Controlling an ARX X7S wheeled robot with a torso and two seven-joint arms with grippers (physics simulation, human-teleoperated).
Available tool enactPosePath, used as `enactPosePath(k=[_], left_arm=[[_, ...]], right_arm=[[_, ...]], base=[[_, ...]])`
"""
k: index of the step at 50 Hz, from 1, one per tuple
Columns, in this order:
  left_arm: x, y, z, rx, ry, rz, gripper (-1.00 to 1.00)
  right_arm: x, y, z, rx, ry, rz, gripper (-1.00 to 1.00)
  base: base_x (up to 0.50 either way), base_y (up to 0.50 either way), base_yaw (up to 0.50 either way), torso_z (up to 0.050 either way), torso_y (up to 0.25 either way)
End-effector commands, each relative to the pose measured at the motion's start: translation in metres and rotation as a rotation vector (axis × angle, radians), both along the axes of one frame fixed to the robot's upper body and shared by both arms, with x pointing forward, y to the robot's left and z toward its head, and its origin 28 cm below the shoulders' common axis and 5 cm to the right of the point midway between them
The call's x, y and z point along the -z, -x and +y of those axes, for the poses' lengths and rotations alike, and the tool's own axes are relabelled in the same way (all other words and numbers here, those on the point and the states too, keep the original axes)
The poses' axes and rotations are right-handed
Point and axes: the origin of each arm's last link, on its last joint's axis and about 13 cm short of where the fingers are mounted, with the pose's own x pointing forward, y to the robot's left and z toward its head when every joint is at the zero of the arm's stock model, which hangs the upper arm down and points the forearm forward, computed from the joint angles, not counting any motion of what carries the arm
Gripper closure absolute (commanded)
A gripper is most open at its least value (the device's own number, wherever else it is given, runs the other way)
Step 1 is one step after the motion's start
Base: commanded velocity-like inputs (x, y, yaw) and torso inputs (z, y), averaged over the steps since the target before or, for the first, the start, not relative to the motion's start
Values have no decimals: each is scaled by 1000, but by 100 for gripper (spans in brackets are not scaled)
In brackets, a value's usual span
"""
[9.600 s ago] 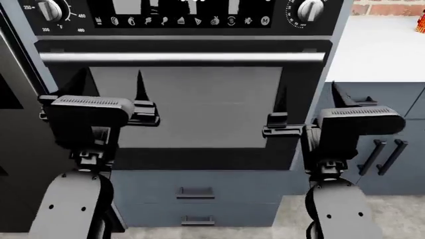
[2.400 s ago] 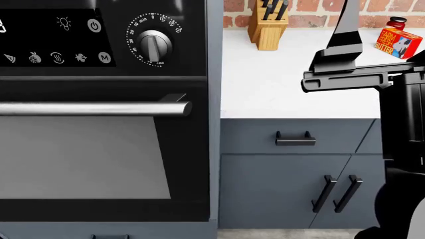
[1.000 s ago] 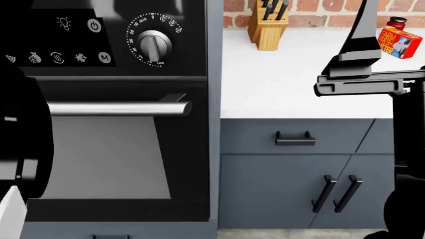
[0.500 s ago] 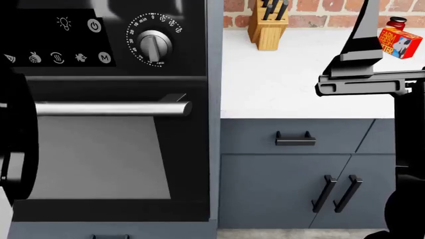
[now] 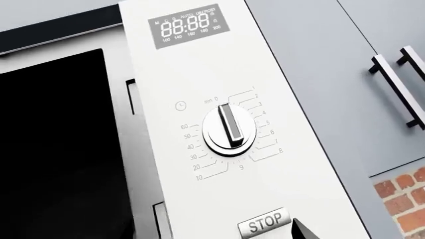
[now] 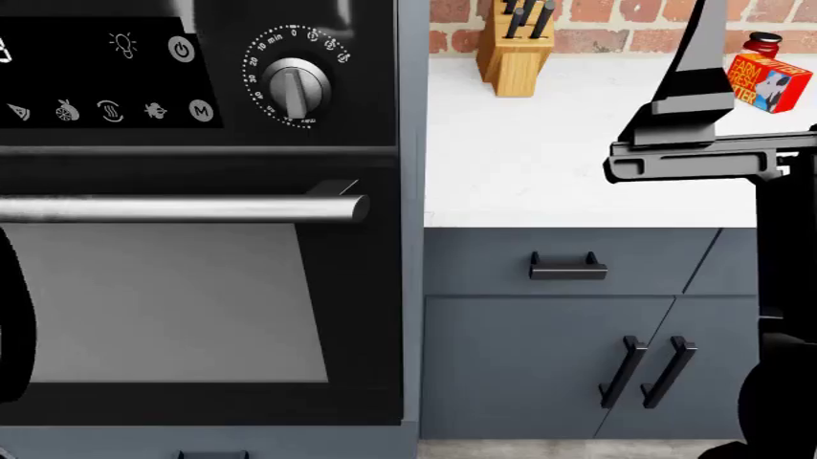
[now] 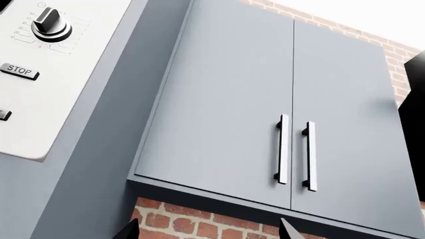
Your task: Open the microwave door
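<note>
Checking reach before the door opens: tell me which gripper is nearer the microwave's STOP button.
Left. Its fingertip shows right beside the STOP button; the right wrist view sees that button well off to the side.

microwave panel (image 5: 219, 124) is silver-white, oven (image 6: 191, 239) glossy black, cabinets (image 7: 265, 109) blue-grey, red brick wall (image 7: 199, 221) behind.

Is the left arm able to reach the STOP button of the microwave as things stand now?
Probably yes. In the left wrist view the STOP button sits close ahead on the microwave panel, a dark tip shows just beside it, and nothing lies between.

Knife block (image 6: 515, 46) on counter (image 6: 537, 153); oven (image 6: 191, 210) left of it.
</note>
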Motion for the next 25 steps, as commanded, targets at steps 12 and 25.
enactPosePath(k=[12, 25], left_arm=[[15, 65, 20, -22, 10, -85, -100], [23, 90, 15, 30, 12, -118, -100]], right_arm=[[1, 0, 0, -10, -1, -1, -100], [-1, 0, 1, -12, 1, -4, -100]], base=[[0, 0, 0, 0, 0], [0, 0, 0, 0, 0]])
